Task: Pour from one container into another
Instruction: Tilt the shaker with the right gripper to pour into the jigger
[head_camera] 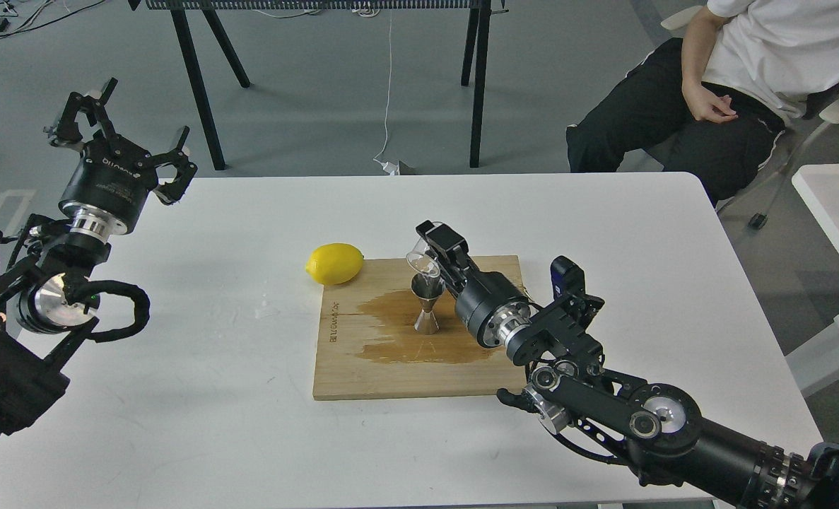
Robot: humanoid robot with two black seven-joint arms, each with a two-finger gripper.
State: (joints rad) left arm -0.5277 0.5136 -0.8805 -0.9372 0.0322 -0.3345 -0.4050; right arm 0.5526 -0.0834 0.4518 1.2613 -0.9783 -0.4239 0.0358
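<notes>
A tiny clear glass cup point(422, 262) is held tipped over, its mouth facing down and left, right above the top rim of the steel jigger point(427, 305). My right gripper point(433, 251) is shut on the cup. The hourglass-shaped jigger stands upright on a wooden board point(362, 367), in the middle of a dark wet stain point(391, 339). Far off at the table's left edge my left gripper point(119, 127) is raised and open, holding nothing.
A yellow lemon point(334, 263) lies at the board's far left corner, partly on the white table point(214, 396). A seated person point(730, 78) is beyond the table's far right corner. Black table legs point(196, 85) stand behind.
</notes>
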